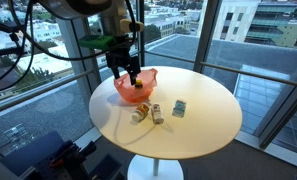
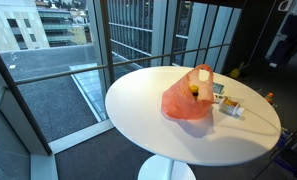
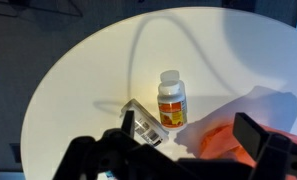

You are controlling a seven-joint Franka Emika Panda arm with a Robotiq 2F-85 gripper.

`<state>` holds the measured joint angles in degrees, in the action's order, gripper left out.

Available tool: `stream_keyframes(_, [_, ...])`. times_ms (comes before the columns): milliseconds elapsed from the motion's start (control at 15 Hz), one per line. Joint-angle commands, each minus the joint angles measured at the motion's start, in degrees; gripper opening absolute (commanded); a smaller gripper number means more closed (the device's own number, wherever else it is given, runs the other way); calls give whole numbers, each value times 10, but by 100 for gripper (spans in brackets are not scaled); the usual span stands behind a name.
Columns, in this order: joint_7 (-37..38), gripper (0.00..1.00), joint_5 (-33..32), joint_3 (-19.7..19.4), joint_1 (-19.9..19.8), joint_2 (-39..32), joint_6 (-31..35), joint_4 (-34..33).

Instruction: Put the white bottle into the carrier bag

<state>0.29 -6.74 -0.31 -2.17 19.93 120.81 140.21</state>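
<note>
pincer (image 3: 188, 145): jaws spread wide, nothing between them; hangs just above the bag's mouth in an exterior view (image 1: 132, 72)
carrier bag (image 3: 226, 142): orange-red thin plastic, slumped on the desk under the pincer; seen in both exterior views (image 1: 135, 88) (image 2: 186, 102)
small box (image 3: 143, 122): pale with a printed label, flat on the desk, near the bag, just beside the bottle's base
white bottle (image 3: 171, 98): white cap, orange label, on the desk outside the bag, between box and bag edge; looks to be lying on its side, angle too poor to be sure
desk (image 3: 78, 70): round white top on a white pedestal; things grouped toward one side, rest bare in both exterior views (image 1: 203, 125) (image 2: 138, 120)
window wall (image 1: 223, 45): tall glass panes in dark frames, right behind the desk
buildings (image 1: 263, 20): pale blocks outside the glass, far off
</note>
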Motion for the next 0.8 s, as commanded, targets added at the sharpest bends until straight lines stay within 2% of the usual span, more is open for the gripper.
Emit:
stream_keyframes(0, [-7,100,6,-10,0,-33,54,9])
stream_keyframes(400, [-20,100,27,-22,0,-108,134,7])
stream_keyframes(733, [-42,100,50,-29,-2,-164,173,3])
